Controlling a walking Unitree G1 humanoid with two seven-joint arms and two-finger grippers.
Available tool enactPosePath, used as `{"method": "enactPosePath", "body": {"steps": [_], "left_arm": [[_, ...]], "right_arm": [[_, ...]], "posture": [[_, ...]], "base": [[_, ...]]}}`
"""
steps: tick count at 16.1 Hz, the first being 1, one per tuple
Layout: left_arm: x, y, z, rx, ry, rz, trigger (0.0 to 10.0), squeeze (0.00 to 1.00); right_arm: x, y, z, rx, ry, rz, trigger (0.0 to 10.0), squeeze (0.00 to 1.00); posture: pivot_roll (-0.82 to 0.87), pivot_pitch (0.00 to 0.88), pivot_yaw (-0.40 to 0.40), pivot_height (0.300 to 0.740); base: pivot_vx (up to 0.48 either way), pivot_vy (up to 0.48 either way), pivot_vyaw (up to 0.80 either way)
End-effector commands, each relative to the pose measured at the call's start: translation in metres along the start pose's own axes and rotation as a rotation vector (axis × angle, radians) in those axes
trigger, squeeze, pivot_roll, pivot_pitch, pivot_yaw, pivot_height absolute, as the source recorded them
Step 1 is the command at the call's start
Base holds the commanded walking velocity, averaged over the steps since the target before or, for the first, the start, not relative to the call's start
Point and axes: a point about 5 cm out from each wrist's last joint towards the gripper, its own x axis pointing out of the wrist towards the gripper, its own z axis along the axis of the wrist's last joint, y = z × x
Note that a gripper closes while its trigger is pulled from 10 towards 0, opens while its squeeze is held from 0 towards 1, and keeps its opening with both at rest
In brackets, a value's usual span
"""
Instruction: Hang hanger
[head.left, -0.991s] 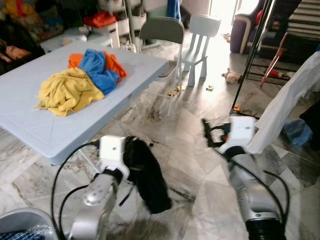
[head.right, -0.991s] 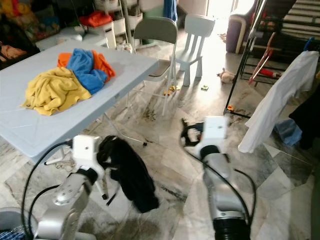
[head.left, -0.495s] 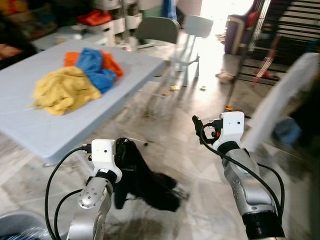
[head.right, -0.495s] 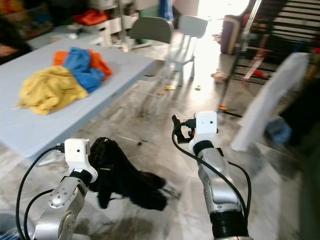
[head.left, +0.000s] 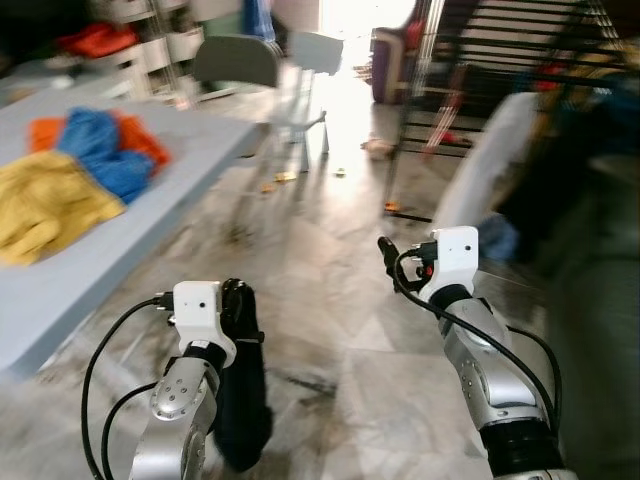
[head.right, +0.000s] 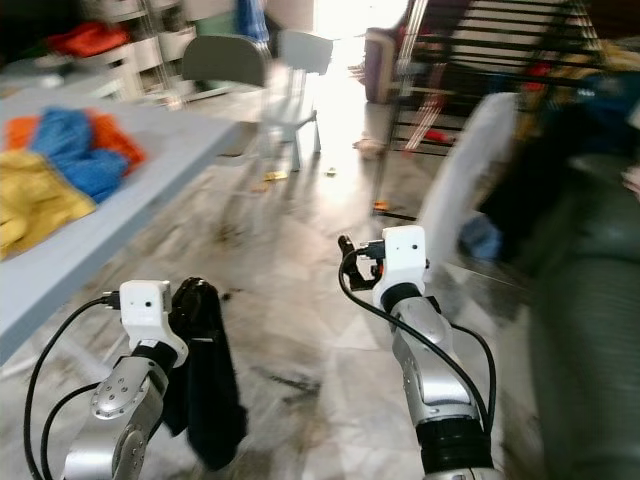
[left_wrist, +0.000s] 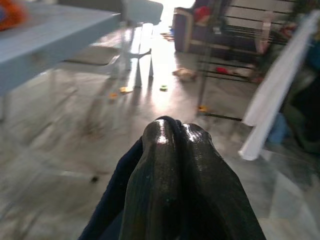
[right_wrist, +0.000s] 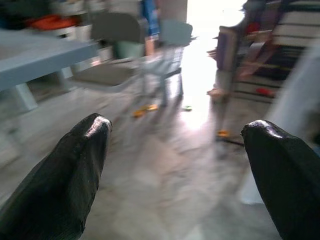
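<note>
My left gripper (head.left: 234, 300) is shut on a dark garment (head.left: 242, 400) that hangs straight down from it over the floor. In the left wrist view its two fingers (left_wrist: 200, 165) press together with dark blue cloth (left_wrist: 112, 200) beneath them. My right gripper (head.left: 390, 258) is held up at mid-height, open, with nothing between its fingertips (right_wrist: 87, 145). A black clothes rack (head.left: 408, 110) stands ahead to the right, and a white garment (head.left: 480, 165) hangs on it. I cannot make out a hanger in the dark garment.
A pale blue table (head.left: 120, 225) on my left carries yellow (head.left: 35, 215), blue (head.left: 100, 150) and orange clothes. A grey chair (head.left: 235, 65) and a light blue chair (head.left: 310, 55) stand beyond it. Small toys lie on the marble floor (head.left: 340, 330). A blurred grey-green bulk (head.left: 600, 320) is at the right.
The view has swung to the right, so the table sits further left and the rack nearer the middle. The dark garment, flung out before, now hangs straight down from my left gripper.
</note>
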Motion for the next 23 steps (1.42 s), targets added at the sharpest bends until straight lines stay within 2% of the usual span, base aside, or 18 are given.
{"method": "enactPosePath", "body": {"steps": [1, 3, 10, 21, 23], "left_arm": [[0.002, -0.002, 0.005, -0.002, -0.034, -0.011, 10.0, 0.00], [0.002, -0.002, 0.004, 0.001, -0.028, -0.013, 10.0, 0.00], [0.008, -0.003, 0.002, 0.002, -0.010, -0.033, 10.0, 0.00], [0.008, -0.008, -0.001, 0.014, 0.013, -0.084, 10.0, 0.00], [0.007, -0.013, -0.003, 0.028, 0.023, -0.113, 10.0, 0.00]], "right_arm": [[0.003, -0.001, 0.004, -0.008, -0.012, -0.003, 10.0, 0.00], [0.003, -0.001, 0.003, -0.006, -0.013, -0.005, 10.0, 0.00], [-0.001, -0.009, 0.001, -0.025, -0.011, -0.026, 10.0, 0.00], [-0.004, -0.005, -0.002, -0.025, -0.004, -0.023, 10.0, 0.00], [-0.004, -0.007, -0.002, -0.024, -0.004, -0.028, 10.0, 0.00]], "posture": [[-0.04, 0.000, 0.001, 0.740], [-0.05, 0.000, 0.006, 0.740], [-0.08, 0.000, 0.035, 0.740], [-0.08, 0.000, 0.038, 0.740], [-0.08, 0.000, 0.039, 0.740]], "base": [[0.296, 0.000, -0.80], [0.304, 0.291, -0.61], [0.300, 0.370, 0.00], [0.282, 0.388, -0.53], [0.394, 0.000, -0.50]]}}
